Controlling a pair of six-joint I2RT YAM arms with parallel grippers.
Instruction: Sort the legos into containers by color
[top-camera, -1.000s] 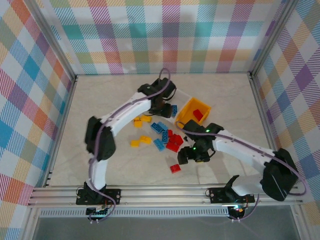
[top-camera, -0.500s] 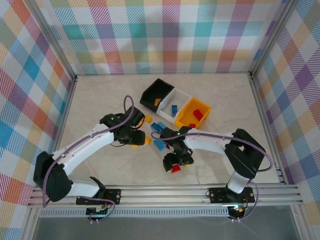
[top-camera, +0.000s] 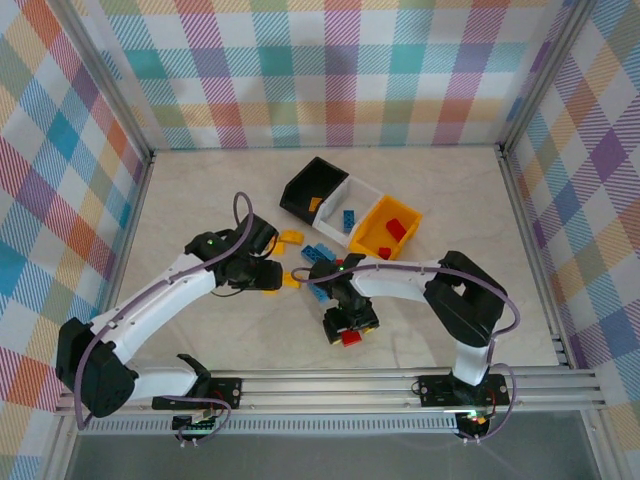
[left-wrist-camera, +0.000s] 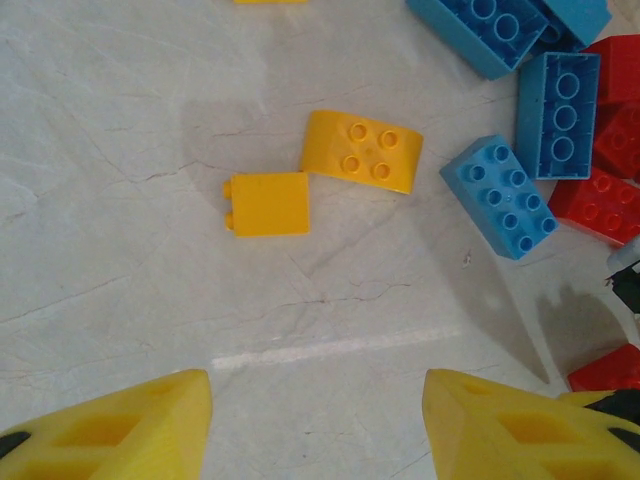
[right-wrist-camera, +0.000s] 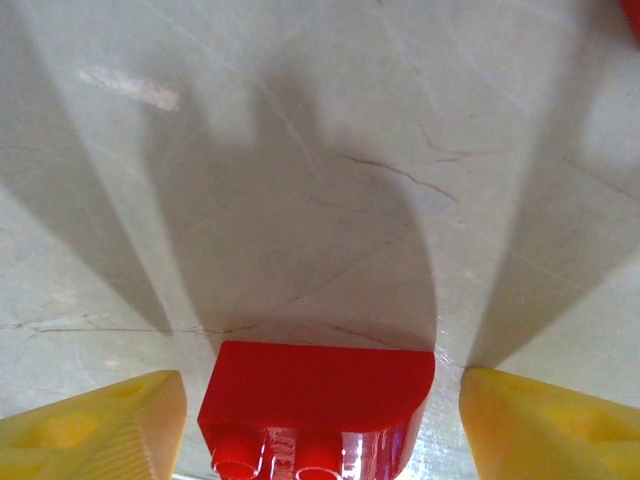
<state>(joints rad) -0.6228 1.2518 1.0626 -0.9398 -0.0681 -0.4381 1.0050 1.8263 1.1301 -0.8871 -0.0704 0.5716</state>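
Note:
Loose legos lie mid-table: yellow ones (left-wrist-camera: 268, 204) (left-wrist-camera: 362, 150), light blue ones (left-wrist-camera: 500, 196) (top-camera: 318, 255) and red ones (left-wrist-camera: 600, 200). My left gripper (top-camera: 272, 278) (left-wrist-camera: 317, 390) hangs open over bare table just short of the two yellow legos, nothing between its fingers. Further forward, my right gripper (top-camera: 350, 325) (right-wrist-camera: 322, 385) straddles a single red lego (right-wrist-camera: 315, 400) (top-camera: 352, 338), open, with a small gap on each side. The containers stand at the back: black (top-camera: 313, 187), white (top-camera: 352, 208) holding a blue lego, yellow-orange (top-camera: 385, 235) holding red ones.
Metal rails (top-camera: 320, 385) run along the near edge of the table. Plaid walls (top-camera: 60, 200) close in the left, right and back sides. The two arms' forearms lie well apart, reaching in from opposite sides.
My left arm has swung back from the containers to the yellow legos. My right gripper has moved to the front red lego and its jaws have narrowed round it.

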